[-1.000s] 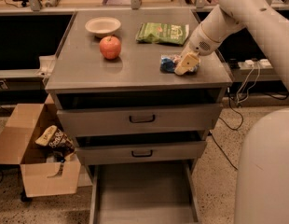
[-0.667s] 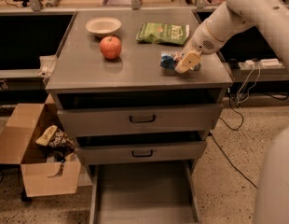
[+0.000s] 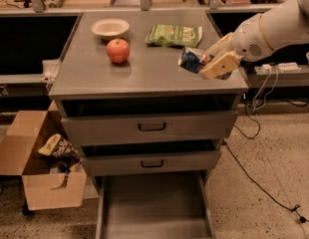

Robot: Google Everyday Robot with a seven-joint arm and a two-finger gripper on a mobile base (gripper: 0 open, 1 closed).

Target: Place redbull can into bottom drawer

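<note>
I am watching the gripper (image 3: 205,63) off the cabinet's (image 3: 144,76) right front corner, and it is pinching the redbull can (image 3: 191,59) between its tan fingers (image 3: 220,65). The can is held tilted over the right edge of the cabinet top, and it is clear of the surface. I am seeing blue, silver and a fleck of red on the can, but no lettering is coming through. Toward the back of the cabinet top, a green snack bag (image 3: 173,35) is lying flat; its pale printing is showing, but I cannot read it. A cream bowl (image 3: 110,28) is sitting at the back left of the top, with a red apple (image 3: 118,50) just in front of it. Down the cabinet's front, the top drawer (image 3: 194,128) and the middle drawer (image 3: 189,162), both with black handles, are each standing slightly ajar. Below them, the bottom drawer (image 3: 154,208) is standing pulled out from the cabinet's base. A cardboard box (image 3: 45,190) is sitting on the floor left of the cabinet, holding a snack packet (image 3: 56,146) whose label I cannot read.
</note>
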